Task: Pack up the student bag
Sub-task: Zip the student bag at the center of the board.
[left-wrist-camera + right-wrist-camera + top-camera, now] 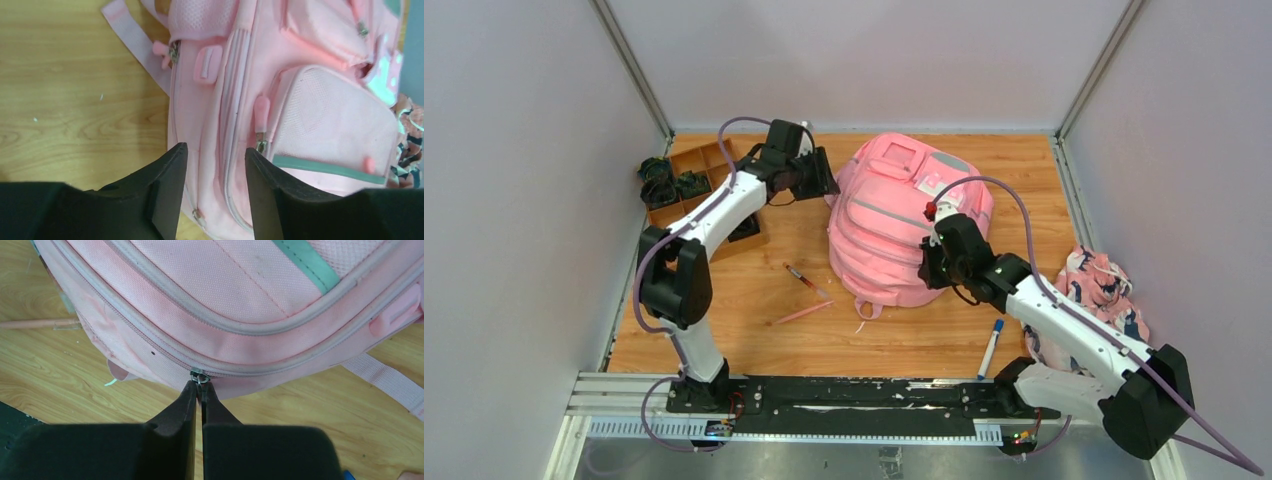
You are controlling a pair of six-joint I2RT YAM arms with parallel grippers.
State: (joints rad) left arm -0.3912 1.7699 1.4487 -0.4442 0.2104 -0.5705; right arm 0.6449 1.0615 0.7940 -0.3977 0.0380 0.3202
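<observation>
The pink student bag [894, 225] lies flat in the middle of the wooden table, its front pockets facing up. My right gripper [200, 386] is shut on the metal zipper pull [199, 376] of the bag's main zip, at the bag's right edge [934, 265]. My left gripper [216, 152] is open at the bag's far left side [819, 175], its fingers straddling the pink fabric beside a closed zip; it grips nothing. The bag [300, 100] covers the middle and right of the left wrist view.
A red pen [802, 277] and a pink pencil [804, 313] lie left of the bag. A blue marker [990, 346] lies near the front edge. A pink-and-navy floral cloth [1099, 290] sits at the right. A wooden compartment tray [694, 185] stands at the back left.
</observation>
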